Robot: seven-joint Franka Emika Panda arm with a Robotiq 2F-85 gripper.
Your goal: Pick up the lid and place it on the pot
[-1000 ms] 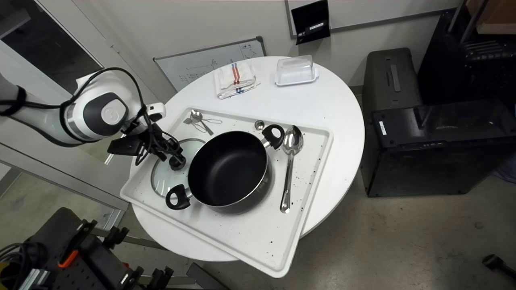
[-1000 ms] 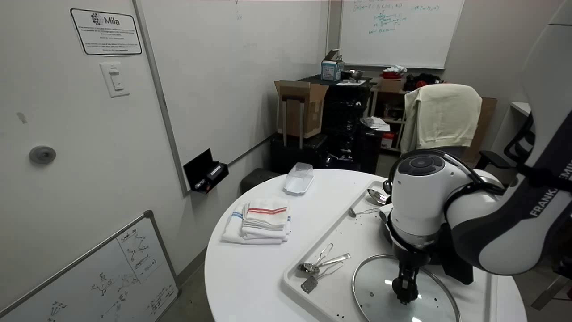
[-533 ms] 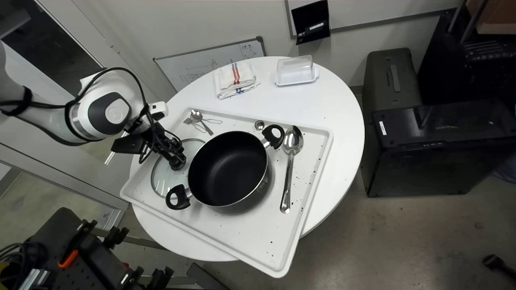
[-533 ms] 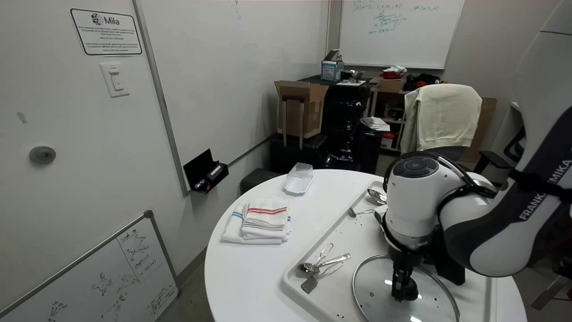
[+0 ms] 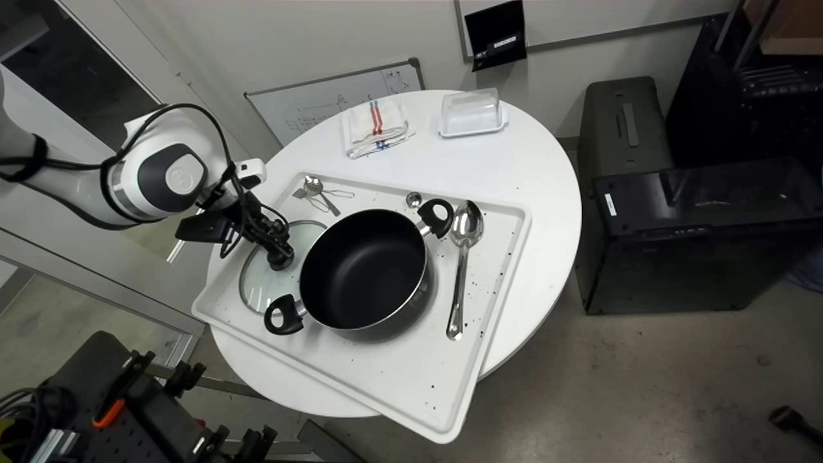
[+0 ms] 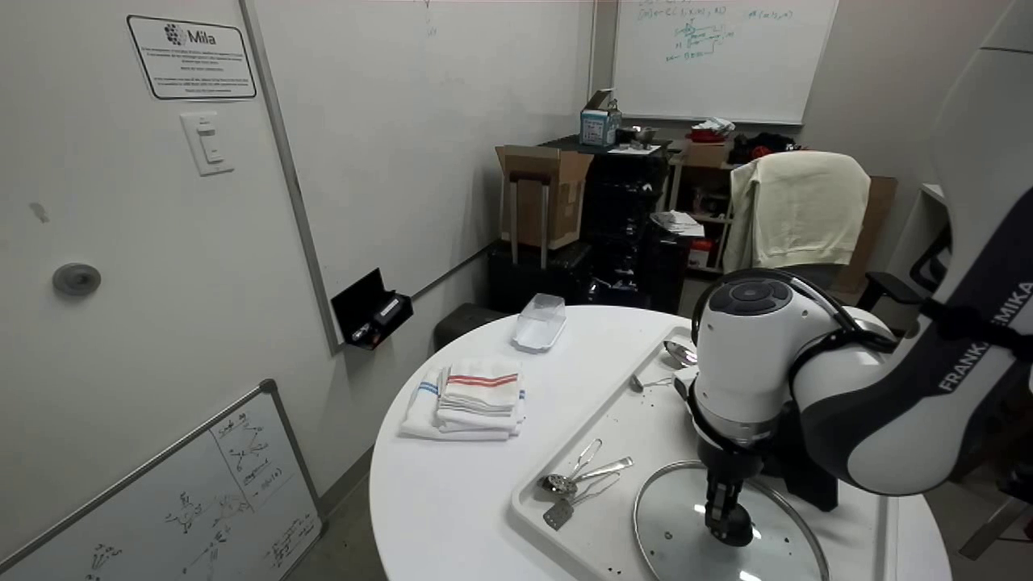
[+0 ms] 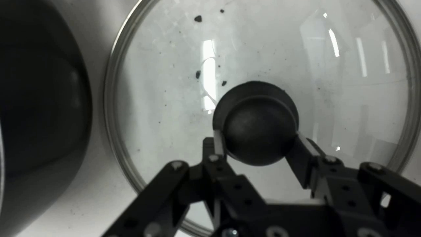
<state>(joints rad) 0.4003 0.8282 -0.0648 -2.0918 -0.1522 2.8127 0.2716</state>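
The lid (image 7: 164, 98), clear glass with a metal rim, lies flat beside the pot; in both exterior views it appears at or just above the tray, and I cannot tell if it is lifted. Its round black knob (image 7: 260, 125) sits between my fingers, one pad (image 7: 219, 143) touching each side. My gripper (image 7: 258, 134) is shut on this knob, coming down from above. The black pot (image 5: 363, 270) stands uncovered right beside the lid, its dark wall (image 7: 42, 125) showing at the left of the wrist view. In an exterior view the arm largely hides the pot behind the lid (image 6: 678, 524).
Both sit on a white tray (image 5: 398, 386) with a raised rim, on a round table (image 5: 540, 167). A pot handle (image 5: 284, 315) reaches past the lid's edge. A large spoon (image 5: 464, 257), small utensils (image 5: 315, 190), folded towels (image 5: 376, 125) and a butter dish (image 5: 472, 114) surround them.
My gripper has closed from wide around the knob to a grip on it. Over the last half second the gripper and lid have shifted very slightly together, away from the pot.
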